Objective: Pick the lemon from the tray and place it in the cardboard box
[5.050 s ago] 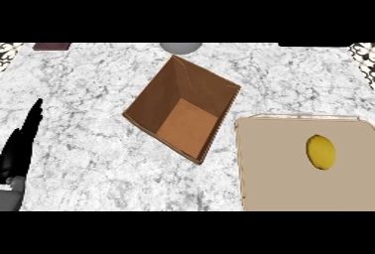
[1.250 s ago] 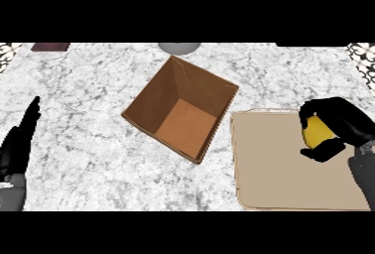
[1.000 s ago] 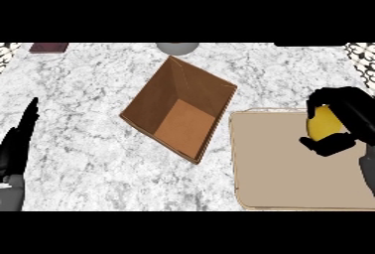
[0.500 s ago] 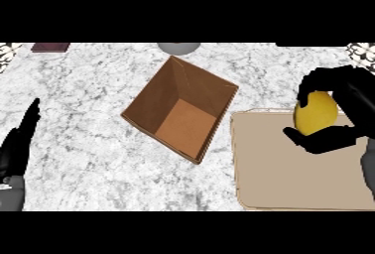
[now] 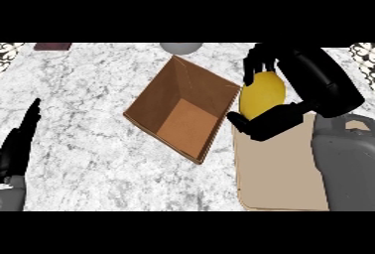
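Lemon: was held in the air, lifted clear of the tray, just beside the right rim of the cardboard box.
Right hand: was curled round the lemon, fingers over its top and thumb pressed beneath it.
Cardboard box: was seen open-topped and turned at an angle on the tabletop, its brown floor visible.
Tray: was laid flat at the lower right, its left edge close to the box's lower corner, partly covered by the right forearm.
Left hand: was rested at the left edge, fingers straight and pointed upward, nothing held.
Tabletop: was patterned in white and grey marble.
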`<action>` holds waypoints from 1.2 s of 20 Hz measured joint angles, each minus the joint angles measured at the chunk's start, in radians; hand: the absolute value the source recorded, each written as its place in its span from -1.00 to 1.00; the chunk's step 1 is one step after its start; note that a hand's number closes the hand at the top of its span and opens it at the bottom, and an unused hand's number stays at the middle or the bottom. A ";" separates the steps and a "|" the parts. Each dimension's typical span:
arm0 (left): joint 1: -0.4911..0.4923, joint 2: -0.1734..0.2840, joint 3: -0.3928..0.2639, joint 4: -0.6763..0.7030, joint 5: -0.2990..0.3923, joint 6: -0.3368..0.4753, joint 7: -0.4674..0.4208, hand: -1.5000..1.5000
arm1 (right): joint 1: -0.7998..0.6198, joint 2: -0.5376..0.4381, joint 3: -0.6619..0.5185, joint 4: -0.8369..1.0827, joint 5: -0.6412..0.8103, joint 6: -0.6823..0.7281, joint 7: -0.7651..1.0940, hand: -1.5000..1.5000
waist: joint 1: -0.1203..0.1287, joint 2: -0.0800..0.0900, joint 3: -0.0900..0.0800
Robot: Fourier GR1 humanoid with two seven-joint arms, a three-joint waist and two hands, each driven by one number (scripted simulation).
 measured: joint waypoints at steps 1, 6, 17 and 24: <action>-0.008 0.004 0.003 0.001 0.001 -0.005 0.006 0.00 | -0.028 0.023 0.003 0.027 0.002 -0.010 0.019 1.00 | 0.000 0.000 0.000; -0.018 0.004 0.005 0.009 -0.003 -0.009 -0.004 0.00 | -0.156 0.126 0.044 0.165 -0.016 -0.067 0.147 1.00 | 0.005 0.002 0.000; -0.034 -0.015 -0.007 0.021 -0.022 -0.012 -0.009 0.00 | -0.356 0.171 0.210 0.640 -0.090 -0.388 0.137 1.00 | 0.020 0.007 0.000; -0.056 -0.027 -0.017 0.018 -0.033 -0.008 0.004 0.00 | -0.451 0.173 0.295 0.910 -0.216 -0.540 0.161 -1.00 | 0.038 0.011 0.000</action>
